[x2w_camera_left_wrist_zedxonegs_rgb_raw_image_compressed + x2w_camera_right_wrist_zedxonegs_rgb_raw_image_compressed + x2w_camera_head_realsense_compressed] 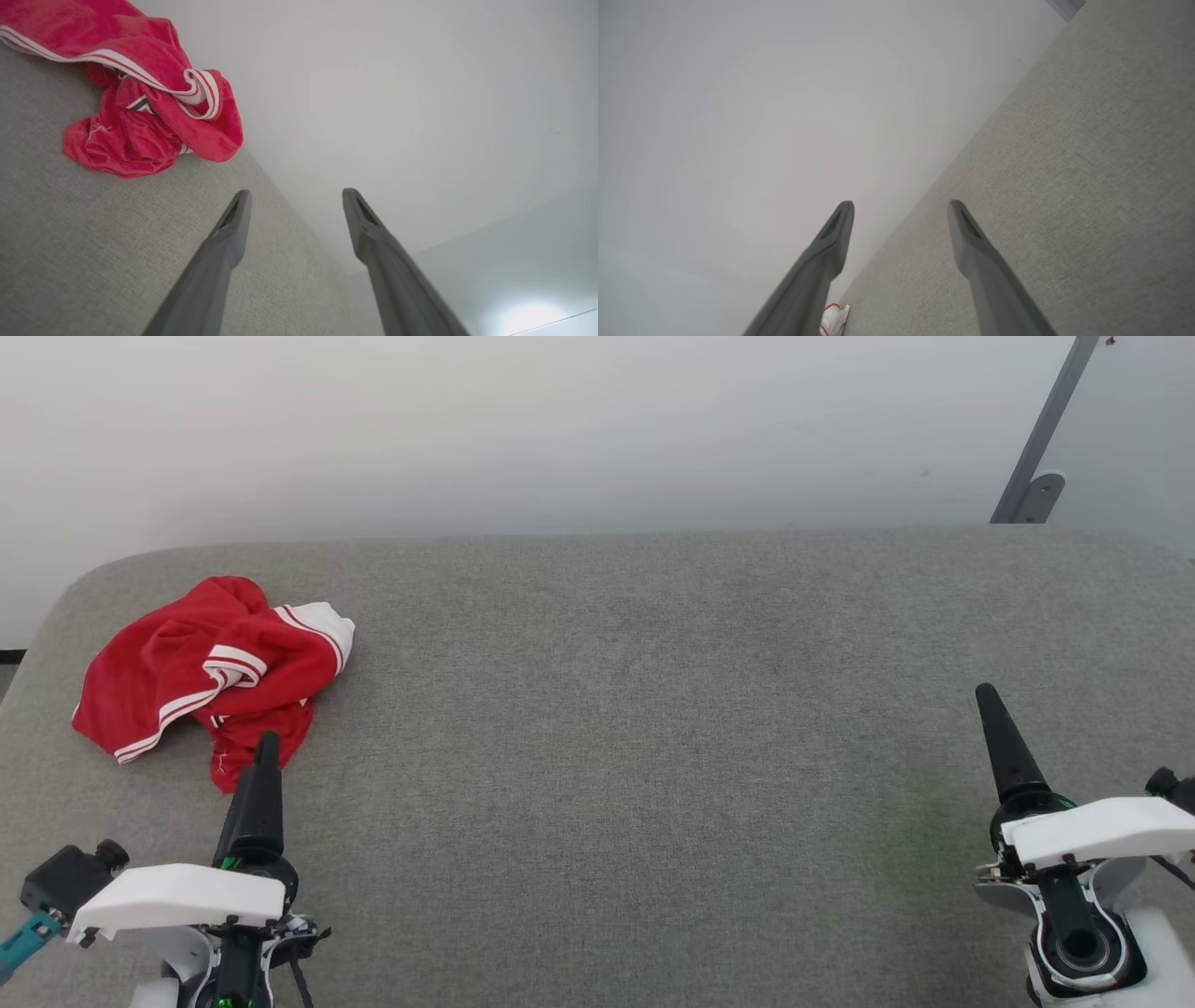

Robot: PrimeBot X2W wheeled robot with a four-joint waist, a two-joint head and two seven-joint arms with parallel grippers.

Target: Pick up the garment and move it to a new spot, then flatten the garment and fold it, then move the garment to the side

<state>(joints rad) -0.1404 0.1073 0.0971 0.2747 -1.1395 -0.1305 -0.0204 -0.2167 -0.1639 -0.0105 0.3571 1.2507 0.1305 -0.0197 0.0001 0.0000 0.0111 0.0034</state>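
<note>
- The left end effector [296,195] sits closest in. Its two dark fingers are spread with a clear gap and have hold of nothing.
- The garment [207,670] lies crumpled just ahead of those fingertips and a little to their outer side, near the far-left corner of the tabletop [653,709].
- In the head view one fingertip overlaps the garment's near hem. The left wrist view shows bare grey cloth between fingers and fabric, so I judge them apart and not touching.
- The garment is a loose heap: red folds on themselves, a white sleeve end sticking out on the right side, and striped trim looping across the top. Nothing is flattened or folded, so the pick-up has not yet begun.
- The left arm looks poised as the one to take it, being the near one. A raised fold or the sleeve end would give the fingers something to pinch.
- The right end effector [901,205] is well apart from the garment, across the width of the tabletop. Its fingers are likewise parted and empty.
- That arm probably waits there so the bare middle stretch stays free for spreading the garment.
- Beyond the tabletop stands a plain pale wall [560,429], with a slanted grey strut [1046,439] past the right end effector.
</note>
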